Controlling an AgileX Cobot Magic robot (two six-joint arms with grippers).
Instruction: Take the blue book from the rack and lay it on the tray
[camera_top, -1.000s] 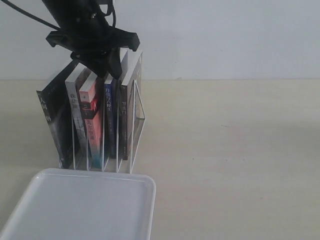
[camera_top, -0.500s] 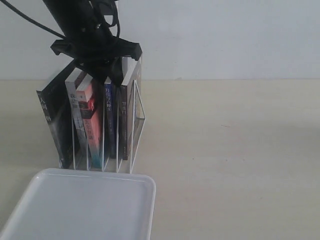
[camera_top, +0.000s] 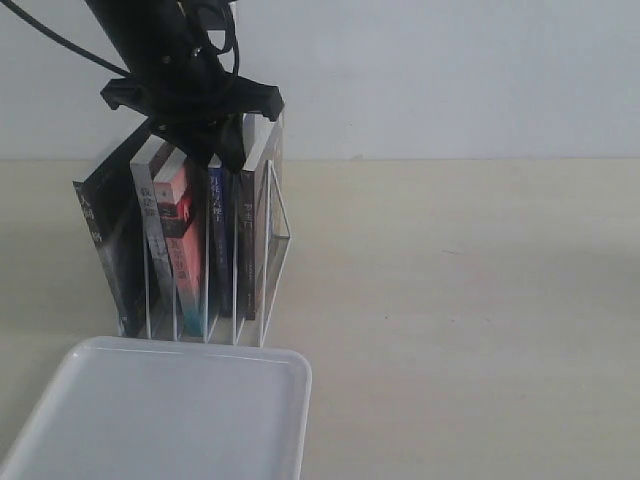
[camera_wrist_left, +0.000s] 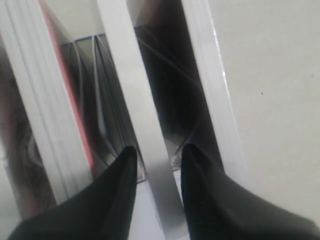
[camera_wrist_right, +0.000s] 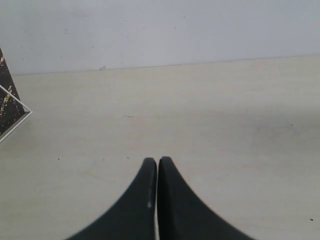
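The white wire rack (camera_top: 279, 236) stands on the table with several upright books. The blue book (camera_top: 216, 232) is in a middle slot, between a red-spined book and a black one. My left gripper (camera_top: 226, 148) has come down onto the tops of the books. In the left wrist view it (camera_wrist_left: 157, 156) is open, and its two dark fingers straddle the blue book's pale top edge (camera_wrist_left: 144, 125) with slim gaps. The white tray (camera_top: 170, 412) lies in front of the rack. My right gripper (camera_wrist_right: 158, 161) is shut on nothing, low over bare table.
The red-spined book (camera_top: 186, 240) and a pale book (camera_top: 154, 215) stand left of the blue one. A leaning black book (camera_top: 105, 245) is at the far left, another black book (camera_top: 251, 235) at the right. A wall runs close behind the rack.
My left gripper dropped slightly and shifted a little right onto the book tops a second ago, then held still. The books and the tray have not moved.
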